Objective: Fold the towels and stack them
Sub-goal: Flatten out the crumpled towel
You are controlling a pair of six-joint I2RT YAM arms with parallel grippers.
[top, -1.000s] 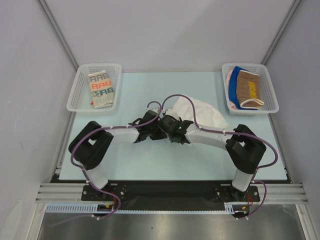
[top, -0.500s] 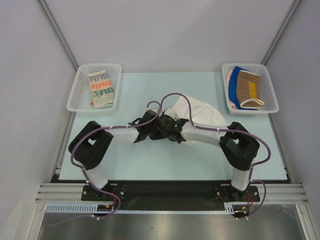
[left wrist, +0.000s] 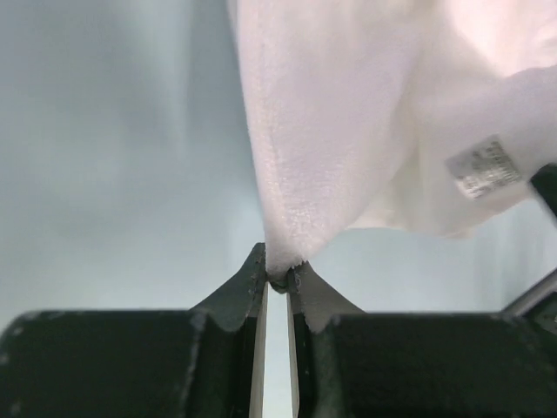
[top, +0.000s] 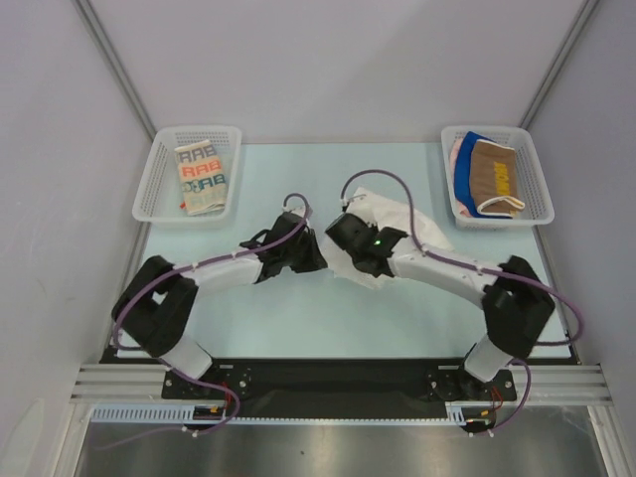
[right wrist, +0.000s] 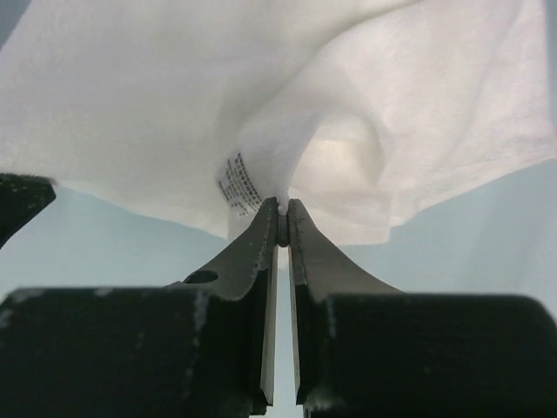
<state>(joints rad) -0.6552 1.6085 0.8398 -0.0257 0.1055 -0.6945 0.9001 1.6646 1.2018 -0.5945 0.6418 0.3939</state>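
A plain white towel (top: 405,225) hangs bunched at the middle of the table, between my two grippers. My left gripper (left wrist: 278,275) is shut on one corner of this white towel (left wrist: 348,131), which rises from the fingertips. My right gripper (right wrist: 281,218) is shut on a fold of the white towel (right wrist: 392,113), right beside its printed label (right wrist: 237,185). From above, the left gripper (top: 314,256) and right gripper (top: 340,238) sit close together at the towel's left end. A cream lettered towel (top: 201,177) lies folded in the left basket. Brown (top: 494,174), blue (top: 479,139) and pink (top: 457,159) towels lie in the right basket.
A white mesh basket (top: 157,171) stands at the back left corner of the pale blue table (top: 278,318), and another basket (top: 538,194) at the back right. Grey walls close in both sides and the back.
The right gripper has shut on the white towel. Both arms have swung outward at the elbows and the towel's left end has been drawn up and gathered.
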